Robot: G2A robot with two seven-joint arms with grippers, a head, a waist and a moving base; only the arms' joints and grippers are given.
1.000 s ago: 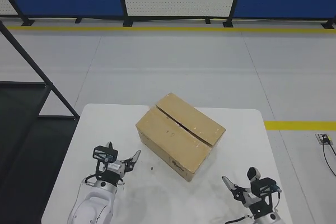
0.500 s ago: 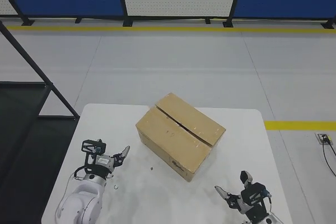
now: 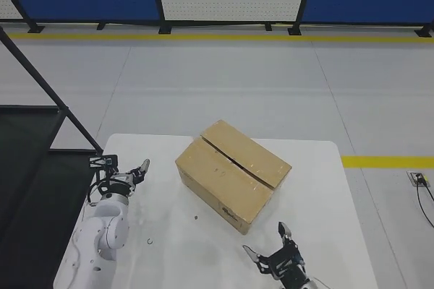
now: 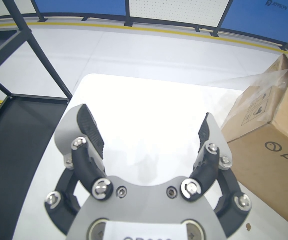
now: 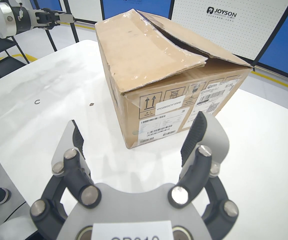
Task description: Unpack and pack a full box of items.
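Observation:
A brown cardboard box (image 3: 231, 173) stands askew in the middle of the white table (image 3: 202, 253), its top flaps closed but slightly lifted at the seam (image 5: 174, 43). My left gripper (image 3: 119, 163) hangs open over the table's left side, level with the box (image 4: 266, 131) and apart from it. In its wrist view the left gripper (image 4: 145, 111) holds nothing. My right gripper (image 3: 265, 240) is open near the front edge, facing the box's labelled corner (image 5: 159, 58). The right gripper (image 5: 137, 118) is empty as well.
A small metal ring (image 3: 150, 240) and a brown crumb (image 3: 195, 215) lie on the table left of the box. A black metal rack (image 3: 22, 180) stands beside the table's left edge. Blue and white panels line the far floor.
The left gripper has moved away from the front toward the table's left far side. The right gripper has shifted left along the front edge toward the box's near corner. The box has not moved.

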